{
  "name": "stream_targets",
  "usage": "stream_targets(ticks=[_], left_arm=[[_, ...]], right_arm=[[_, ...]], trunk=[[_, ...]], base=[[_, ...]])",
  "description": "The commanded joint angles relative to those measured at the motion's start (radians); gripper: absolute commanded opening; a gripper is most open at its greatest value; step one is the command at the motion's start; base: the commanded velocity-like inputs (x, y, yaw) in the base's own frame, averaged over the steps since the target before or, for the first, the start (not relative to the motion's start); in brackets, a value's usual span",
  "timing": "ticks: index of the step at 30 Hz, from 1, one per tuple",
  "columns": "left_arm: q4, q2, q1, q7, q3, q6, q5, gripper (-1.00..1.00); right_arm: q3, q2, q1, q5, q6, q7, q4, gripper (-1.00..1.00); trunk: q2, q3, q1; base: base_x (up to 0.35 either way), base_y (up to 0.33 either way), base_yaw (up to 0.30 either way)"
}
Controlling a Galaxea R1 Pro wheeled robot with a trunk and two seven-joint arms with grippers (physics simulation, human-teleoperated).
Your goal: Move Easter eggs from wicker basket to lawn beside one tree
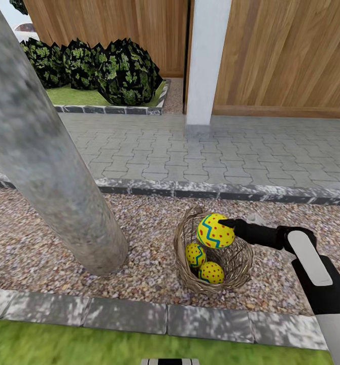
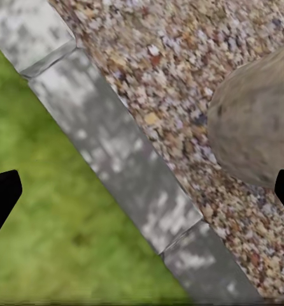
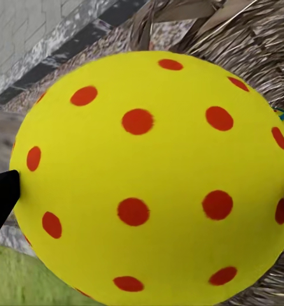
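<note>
— Head view: what is held by the right gripper (image 1: 230,226)?
— A yellow red-dotted egg (image 1: 215,231) is clamped above the brown wicker basket (image 1: 186,263), which is set on gravel (image 1: 149,238); two eggs (image 1: 195,254) remain inside.
— And the left gripper (image 2: 142,191)?
— Spread open over the grey kerb (image 2: 116,159).

One yellow Easter egg (image 1: 215,231) with red dots and a blue-green zigzag is raised above the rim of the brown wicker basket (image 1: 237,263). Two matching eggs (image 1: 195,254) (image 1: 211,272) lie inside, touching. The basket sits on gravel beside the thick grey tree trunk (image 1: 48,167).
</note>
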Motion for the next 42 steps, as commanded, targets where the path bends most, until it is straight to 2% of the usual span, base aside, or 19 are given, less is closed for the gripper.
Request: stream_targets(ticks=[1, 6, 7, 12, 13, 17, 19, 21, 23, 25, 30, 33, 34, 35, 36, 38, 39, 40, 42], left_arm=[[-0.001, -0.006, 0.004, -0.011, 0.002, 0.004, -0.009, 1.0], [-0.002, -0.007, 0.004, -0.012, -0.003, 0.004, -0.007, 1.0], [-0.002, -0.008, 0.004, -0.012, -0.004, 0.004, -0.007, 1.0], [-0.009, -0.02, 0.004, -0.012, -0.009, 0.004, -0.007, 1.0], [-0.01, -0.02, 0.004, -0.012, -0.096, 0.004, -0.007, 1.0], [-0.044, -0.02, 0.004, -0.012, -0.108, 0.003, -0.007, 1.0], [-0.045, -0.02, 0.004, -0.013, -0.143, 0.002, -0.007, 1.0], [-0.046, -0.02, 0.004, -0.014, -0.193, 0.002, -0.006, 1.0], [-0.046, -0.025, 0.004, -0.015, -0.216, 0.002, -0.007, 1.0], [-0.046, -0.028, 0.004, -0.013, -0.222, 0.002, -0.007, 1.0], [0.0, -0.029, 0.004, -0.012, -0.224, -0.012, -0.012, 1.0], [0.045, -0.028, 0.004, -0.013, -0.224, -0.027, -0.013, 1.0], [0.055, -0.028, 0.004, -0.013, -0.229, -0.028, -0.013, 1.0], [0.078, -0.028, 0.004, -0.012, -0.26, -0.028, -0.013, 1.0], [0.103, -0.028, 0.004, -0.012, -0.31, -0.029, -0.012, 1.0], [0.121, -0.029, 0.004, -0.012, -0.371, -0.035, -0.012, 1.0], [0.124, -0.029, 0.004, -0.012, -0.38, -0.037, -0.011, 1.0], [0.133, -0.029, 0.004, -0.012, -0.385, -0.038, -0.012, 1.0], [0.167, -0.029, 0.004, -0.012, -0.389, -0.053, -0.012, 1.0]], right_arm=[[0.003, 0.0, -0.001, -0.005, 0.001, -0.01, -0.001, -1.0], [0.022, 0.0, -0.001, 0.015, 0.0, -0.01, -0.001, -1.0], [0.048, 0.0, -0.001, 0.015, 0.0, -0.01, -0.001, -1.0], [0.047, 0.0, -0.001, 0.015, 0.0, -0.01, -0.001, -1.0], [0.047, 0.0, -0.001, 0.015, 0.0, -0.012, -0.001, -1.0], [0.067, -0.001, -0.001, 0.016, 0.0, -0.012, -0.003, -1.0], [0.083, -0.003, -0.001, 0.018, 0.0, -0.013, -0.004, -1.0], [0.111, -0.003, -0.001, 0.062, 0.001, -0.012, -0.006, -1.0], [0.13, 0.0, -0.001, 0.134, 0.001, -0.011, -0.008, -1.0], [0.138, 0.001, -0.001, 0.157, 0.001, -0.011, -0.008, -1.0], [0.17, -0.004, 0.0, 0.181, 0.005, -0.014, -0.015, -1.0], [0.177, -0.008, 0.011, 0.257, 0.008, -0.016, -0.031, -1.0], [0.174, -0.027, 0.013, 0.299, 0.01, -0.017, -0.033, -1.0], [0.171, -0.045, 0.013, 0.324, 0.011, -0.019, -0.032, -1.0], [0.168, -0.07, 0.013, 0.344, 0.011, -0.029, -0.029, -1.0], [0.153, -0.122, 0.013, 0.356, 0.011, -0.068, -0.027, -1.0], [0.13, -0.135, 0.014, 0.357, 0.011, -0.087, -0.025, -1.0], [0.081, -0.144, 0.017, 0.358, 0.012, -0.109, -0.024, -1.0], [0.012, -0.155, 0.023, 0.363, 0.013, -0.149, -0.021, -1.0]], trunk=[[0.0, -0.001, 0.0], [0.0, -0.001, 0.0], [0.0, -0.001, 0.0], [0.0, 0.001, 0.0], [0.0, 0.001, 0.0], [0.014, 0.007, -0.008], [0.028, 0.013, -0.016], [0.042, 0.019, -0.023], [0.056, 0.026, -0.031], [0.07, 0.032, -0.039], [0.105, 0.048, -0.058], [0.126, 0.057, -0.069], [0.133, 0.06, -0.073], [0.14, 0.063, -0.077], [0.147, 0.066, -0.081], [0.161, 0.073, -0.088], [0.168, 0.076, -0.092], [0.175, 0.079, -0.096], [0.189, 0.085, -0.104]], base=[[0.0, 0.0, 0.0], [0.0, 0.0, 0.0], [0.0, 0.167, -0.078], [0.011, 0.163, -0.118], [0.006, 0.015, 0.0], [0.001, 0.001, 0.0], [0.0, 0.0, 0.0], [0.0, 0.0, 0.0], [0.0, 0.0, 0.0], [0.0, 0.0, 0.0], [0.0, 0.0, 0.0], [0.0, 0.0, 0.0], [0.0, 0.0, 0.0], [0.0, 0.0, 0.0], [0.0, 0.0, 0.0], [0.0, 0.0, 0.0], [0.0, 0.0, 0.0], [0.0, 0.0, 0.0], [0.0, 0.0, 0.0]])
